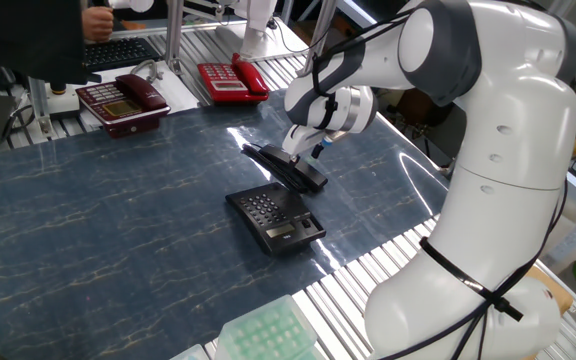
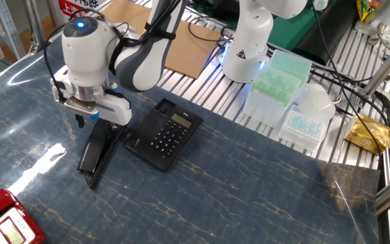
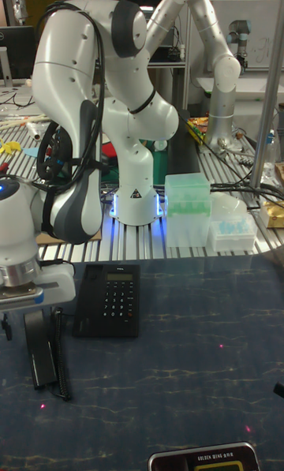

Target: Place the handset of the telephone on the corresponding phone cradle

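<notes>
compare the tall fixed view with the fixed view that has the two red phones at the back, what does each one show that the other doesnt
Only the tall view shows the handset's coiled cord and a second, slimmer robot arm in the background. Only the view with the two red phones shows all of the dark red phone and the bright red phone at the table's far edge. Both show the handset lying flat on the table beside the telephone, off the phone cradle, with the gripper down at one end of it; neither shows the fingers clearly.
</notes>
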Controlling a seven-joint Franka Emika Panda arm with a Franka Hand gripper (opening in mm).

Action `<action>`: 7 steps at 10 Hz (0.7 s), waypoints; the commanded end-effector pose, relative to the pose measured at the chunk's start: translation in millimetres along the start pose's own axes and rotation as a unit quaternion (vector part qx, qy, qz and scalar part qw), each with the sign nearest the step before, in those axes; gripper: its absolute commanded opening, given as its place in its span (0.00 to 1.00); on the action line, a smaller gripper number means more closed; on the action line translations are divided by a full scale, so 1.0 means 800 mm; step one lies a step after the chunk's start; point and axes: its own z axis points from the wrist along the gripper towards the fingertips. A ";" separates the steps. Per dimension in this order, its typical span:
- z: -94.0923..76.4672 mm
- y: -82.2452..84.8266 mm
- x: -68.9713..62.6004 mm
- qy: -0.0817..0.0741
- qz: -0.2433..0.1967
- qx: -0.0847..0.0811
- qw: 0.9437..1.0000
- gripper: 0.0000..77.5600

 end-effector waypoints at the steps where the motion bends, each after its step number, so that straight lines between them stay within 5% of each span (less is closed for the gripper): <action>1: -0.004 0.001 0.001 0.000 0.016 0.002 1.000 1.00; 3: -0.004 0.001 0.001 0.008 0.027 0.008 1.000 1.00; 4: -0.004 0.001 0.001 0.024 0.039 0.012 0.999 1.00; 7: -0.004 0.001 0.001 0.023 0.039 0.006 0.999 1.00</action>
